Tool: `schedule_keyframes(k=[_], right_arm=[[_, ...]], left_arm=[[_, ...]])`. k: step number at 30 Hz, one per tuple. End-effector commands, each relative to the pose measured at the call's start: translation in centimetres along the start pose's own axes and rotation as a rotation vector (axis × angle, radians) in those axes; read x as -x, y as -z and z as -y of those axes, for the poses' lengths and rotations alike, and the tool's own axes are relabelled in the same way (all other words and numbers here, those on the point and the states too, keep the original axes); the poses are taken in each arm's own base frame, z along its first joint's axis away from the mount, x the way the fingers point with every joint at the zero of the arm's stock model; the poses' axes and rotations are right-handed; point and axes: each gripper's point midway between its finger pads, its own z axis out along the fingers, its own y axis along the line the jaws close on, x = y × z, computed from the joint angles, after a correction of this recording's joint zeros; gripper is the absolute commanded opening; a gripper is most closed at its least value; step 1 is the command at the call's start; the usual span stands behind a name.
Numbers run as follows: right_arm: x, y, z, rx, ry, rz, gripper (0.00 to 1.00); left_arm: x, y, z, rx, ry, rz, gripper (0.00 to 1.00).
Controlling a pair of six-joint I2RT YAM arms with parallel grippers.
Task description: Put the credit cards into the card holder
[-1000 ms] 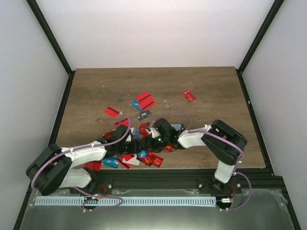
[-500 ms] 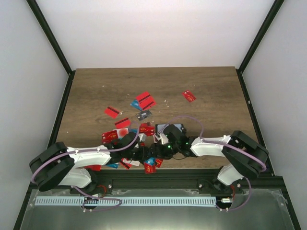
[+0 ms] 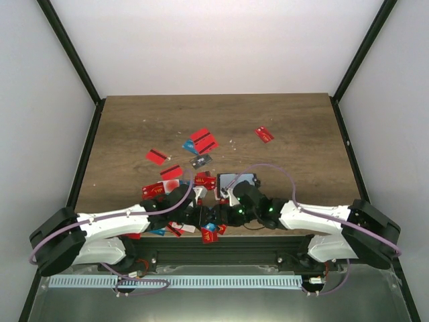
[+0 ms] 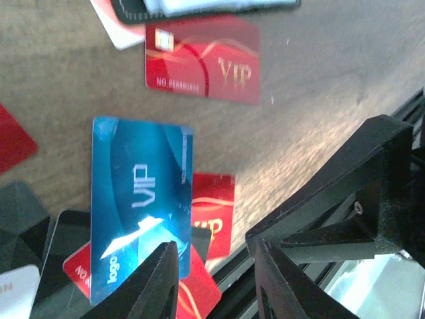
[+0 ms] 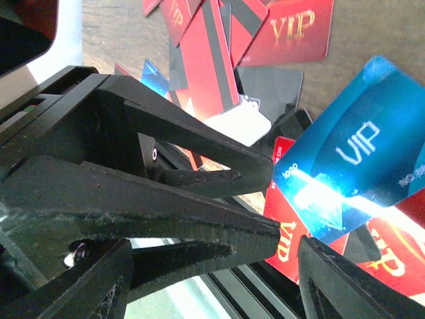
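Observation:
The card holder (image 3: pixel 238 181) lies open on the table, greyish-blue inside, just behind both grippers. Credit cards, mostly red, are scattered: a pair (image 3: pixel 204 141) further back, a single one (image 3: pixel 264 134) far right, and a pile (image 3: pixel 175 188) near the front edge. My left gripper (image 3: pixel 202 216) and right gripper (image 3: pixel 218 216) meet tip to tip over that pile. A blue VIP card (image 4: pixel 141 203) lies beside the left gripper (image 4: pixel 216 249), whose jaws are apart with nothing between them. The same blue card (image 5: pixel 362 153) shows past the open right gripper (image 5: pixel 214 249).
A red VIP card (image 4: pixel 202 60) and another red card (image 4: pixel 214 212) lie flat on the wood. The black rail of the table's front edge (image 3: pixel 221 241) runs right under both grippers. The left gripper's fingers (image 5: pixel 199 159) cross the right wrist view.
The right arm has swung down and stretched out low along the near edge. Both grippers have shifted a little to the right over the front pile. The left jaws have narrowed a little.

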Motion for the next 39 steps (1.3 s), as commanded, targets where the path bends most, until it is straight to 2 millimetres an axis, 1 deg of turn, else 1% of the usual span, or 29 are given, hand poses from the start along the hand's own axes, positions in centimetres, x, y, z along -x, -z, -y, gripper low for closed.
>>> schedule_keyframes(k=[1, 5, 8, 10, 13, 20, 26, 32, 33, 37, 39], right_arm=[[-4.9, -0.9, 1.7, -0.073, -0.072, -0.108, 0.69], [-6.4, -1.5, 2.4, -0.109, -0.102, -0.126, 0.67], [-7.4, -1.6, 3.5, -0.137, -0.132, -0.139, 0.65], [-8.0, -1.5, 4.3, -0.145, -0.156, -0.141, 0.61], [-8.5, -1.4, 5.0, -0.139, -0.174, -0.145, 0.58], [-7.8, -2.0, 4.7, -0.112, -0.164, -0.114, 0.57], [-7.0, -2.8, 4.8, -0.108, -0.187, -0.073, 0.51], [-6.9, -3.6, 5.2, -0.102, -0.207, -0.067, 0.46], [-6.8, -3.8, 5.2, -0.099, -0.21, -0.065, 0.45], [-6.7, -4.0, 5.6, -0.103, -0.215, -0.055, 0.32], [-6.5, -4.1, 5.7, -0.104, -0.214, -0.044, 0.28]], left_arm=[[-0.1, 0.2, -1.8, 0.063, 0.003, 0.016, 0.32], [-1.2, 0.1, -2.6, 0.074, 0.005, -0.012, 0.25], [-1.6, 0.2, -3.0, 0.08, 0.007, -0.021, 0.2], [-1.8, 0.1, -3.3, 0.083, 0.007, -0.024, 0.19], [-2.0, 0.0, -3.4, 0.084, 0.003, -0.03, 0.18], [-2.0, -0.3, -3.3, 0.08, -0.006, -0.033, 0.18], [-2.3, -0.6, -3.6, 0.09, -0.002, -0.045, 0.17], [-2.6, -0.7, -4.1, 0.1, 0.0, -0.053, 0.17], [-2.6, -0.7, -4.1, 0.1, 0.0, -0.054, 0.17], [-2.8, -0.7, -4.2, 0.101, 0.001, -0.059, 0.17], [-2.9, -0.7, -4.2, 0.1, 0.001, -0.057, 0.17]])
